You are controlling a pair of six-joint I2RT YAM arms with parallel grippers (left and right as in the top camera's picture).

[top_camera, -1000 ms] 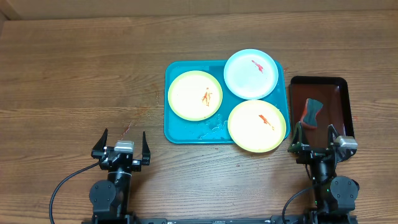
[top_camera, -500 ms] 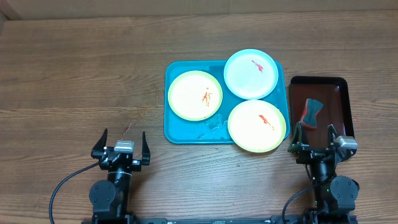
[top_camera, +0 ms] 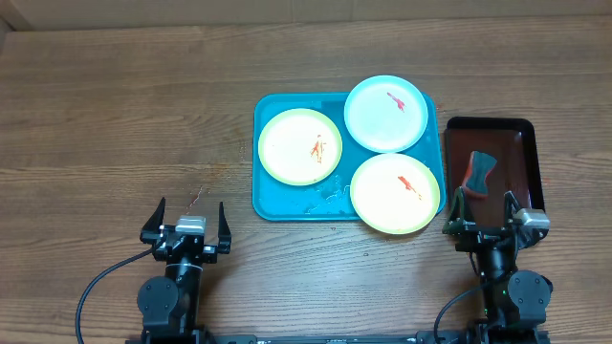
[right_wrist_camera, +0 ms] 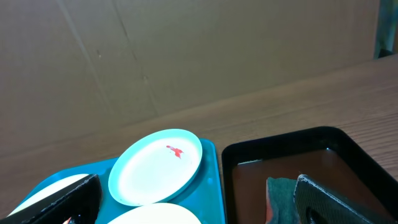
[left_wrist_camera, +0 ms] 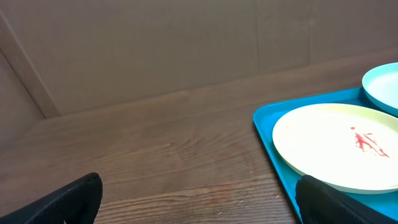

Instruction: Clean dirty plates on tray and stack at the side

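Note:
The teal tray (top_camera: pixel 277 203) lies at mid-table and holds three plates, each with a red-orange smear. A yellow plate with a green rim (top_camera: pixel 299 145) sits at its left and also shows in the left wrist view (left_wrist_camera: pixel 339 146). A second yellow plate (top_camera: pixel 395 192) sits at its front right. The light blue plate (top_camera: pixel 384 113) sits at the back right and also shows in the right wrist view (right_wrist_camera: pixel 155 165). My left gripper (top_camera: pixel 189 226) is open and empty, near the front edge, left of the tray. My right gripper (top_camera: pixel 492 221) is open and empty, in front of the dark tray.
A small dark brown-red tray (top_camera: pixel 524 141) stands right of the teal tray and holds a teal and red sponge (top_camera: pixel 477 170), also seen in the right wrist view (right_wrist_camera: pixel 278 194). A cardboard wall (left_wrist_camera: pixel 155 43) runs behind the table. A faint red mark (top_camera: pixel 197 195) lies on the wood.

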